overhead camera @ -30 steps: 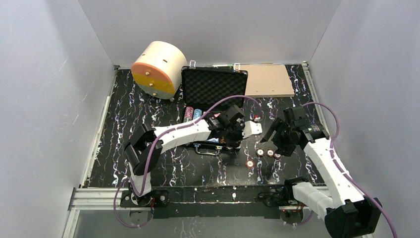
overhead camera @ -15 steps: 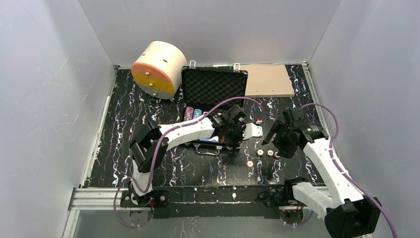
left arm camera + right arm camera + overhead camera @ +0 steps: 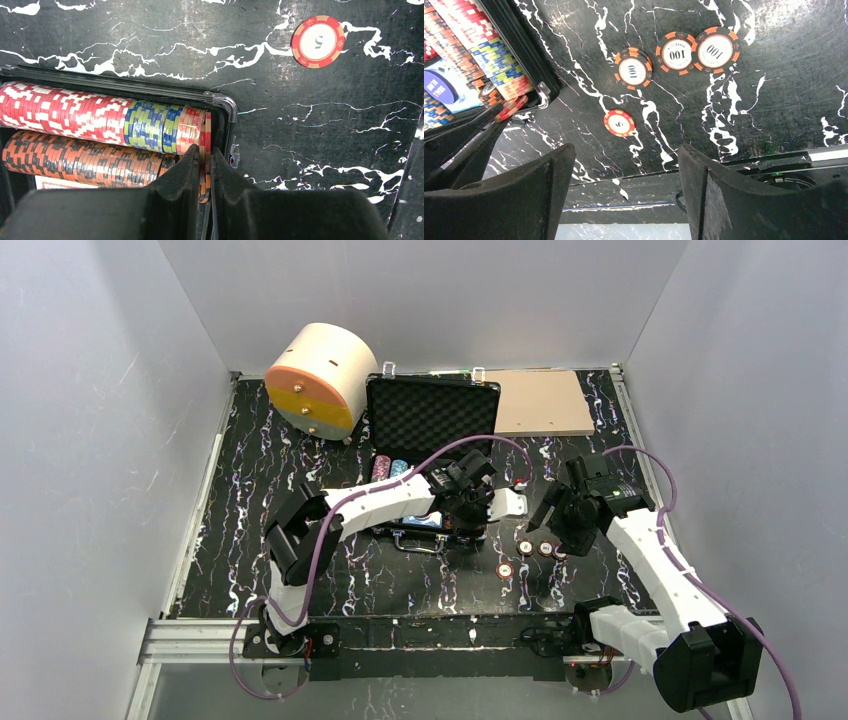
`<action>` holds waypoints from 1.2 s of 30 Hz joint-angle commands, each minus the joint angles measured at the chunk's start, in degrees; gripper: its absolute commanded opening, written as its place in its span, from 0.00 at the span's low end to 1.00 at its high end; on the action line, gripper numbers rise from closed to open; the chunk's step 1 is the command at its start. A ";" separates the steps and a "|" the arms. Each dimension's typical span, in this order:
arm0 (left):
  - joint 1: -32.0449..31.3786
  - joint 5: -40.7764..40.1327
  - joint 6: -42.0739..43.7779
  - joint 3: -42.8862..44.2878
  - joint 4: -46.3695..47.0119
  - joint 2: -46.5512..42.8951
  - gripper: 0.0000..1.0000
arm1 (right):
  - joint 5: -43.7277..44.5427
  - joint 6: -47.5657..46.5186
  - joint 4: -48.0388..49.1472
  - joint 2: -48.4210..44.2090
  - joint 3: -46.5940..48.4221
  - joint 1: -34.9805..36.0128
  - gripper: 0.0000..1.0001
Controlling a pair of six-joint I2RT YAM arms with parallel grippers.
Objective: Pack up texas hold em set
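"Black ribbed briefcase point(image 3: 432, 415) at mid-surface point(image 3: 250, 490), lid upright, foam lining facing me," I log. "Most of the tray is hidden under my left arm."

"Where's the left one working?"

"My left end effector point(image 3: 204, 150) is down at the tray's right end. It's almost fully closed, pinching a single red-and-cream chip point(image 3: 206, 127) on edge. That chip stands at the end of the upper chip row point(image 3: 100, 117), just inside the case wall."

"And the rows?"

"The upper chip row runs red-white, then blue-green, then pale red. The lower row point(image 3: 85, 160) is orange and black. A corner of the red card deck point(image 3: 55, 182) shows below it. From the right wrist I also see a blue round button point(image 3: 439, 86) in the tray."

"And the right side?"

"My right end effector point(image 3: 624, 155) has its jaws wide apart and nothing between them. It hovers over loose chips on the surface, right of the case. Three black-and-orange 100 chips point(image 3: 679, 52) lie in a line, and the leftmost looks stacked on another. One red 5 chip point(image 3: 619, 122) lies apart from them, nearer the front edge."

"Anything else out there?"

"A cream cylinder point(image 3: 320, 375) is at back left of the lid. A tan board point(image 3: 540, 402) lies flat just right of it."
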 commanded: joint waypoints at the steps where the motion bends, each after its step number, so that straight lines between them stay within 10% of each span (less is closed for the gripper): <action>1: 0.79 -0.34 0.99 3.06 0.66 -1.29 0.00 | 0.32 -0.32 1.52 -0.18 0.49 -0.30 0.83; 17: 0.96 -1.80 0.34 2.38 -1.93 3.26 0.06 | -1.27 -0.76 0.49 -0.49 -0.54 -0.43 0.83; 25: 1.14 -4.62 -1.95 3.92 -1.34 3.60 0.35 | -1.48 -0.74 1.32 1.21 1.23 -0.38 0.83; 36: 3.30 -0.21 -6.90 2.64 3.58 -5.54 0.50 | -4.82 -0.20 4.86 0.53 -0.50 -0.35 0.82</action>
